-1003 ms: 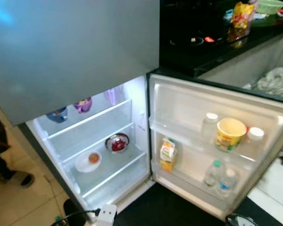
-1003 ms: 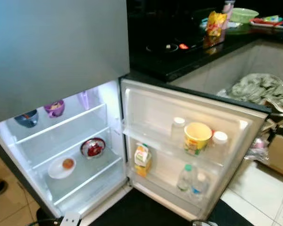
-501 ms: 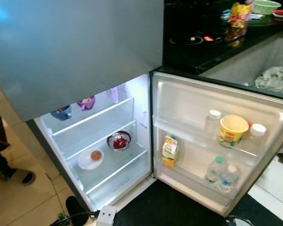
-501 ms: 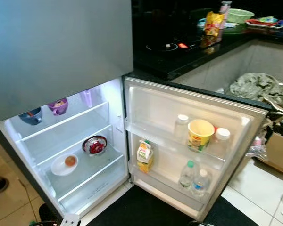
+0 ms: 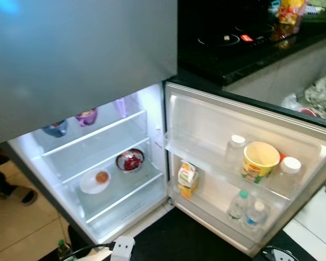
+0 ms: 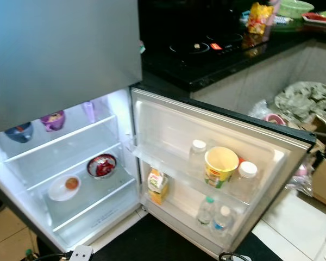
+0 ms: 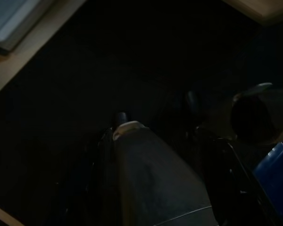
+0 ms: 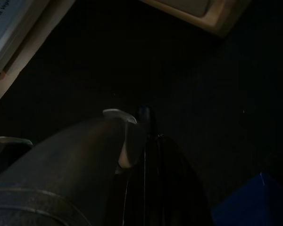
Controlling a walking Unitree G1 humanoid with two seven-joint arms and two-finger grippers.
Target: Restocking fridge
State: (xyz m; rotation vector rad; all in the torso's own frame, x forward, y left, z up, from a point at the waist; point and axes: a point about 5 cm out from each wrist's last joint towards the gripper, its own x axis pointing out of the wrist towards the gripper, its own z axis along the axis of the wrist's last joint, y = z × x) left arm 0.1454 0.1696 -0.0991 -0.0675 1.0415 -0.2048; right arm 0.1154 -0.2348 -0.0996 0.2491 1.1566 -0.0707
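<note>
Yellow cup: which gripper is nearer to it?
Right, probably. The left gripper and right gripper both are moving over the dark mat, below the cup, which stands on the door shelf to the robot's right.

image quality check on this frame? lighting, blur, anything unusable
Eye views: soft overall, fridge interior brightly lit, stove deep in shadow. Both wrist views nearly black; the left claw and right claw are faint outlines.

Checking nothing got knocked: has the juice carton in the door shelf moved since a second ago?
No. The juice carton sits at the same inner end of the lower door shelf; the camera shifted.
</note>
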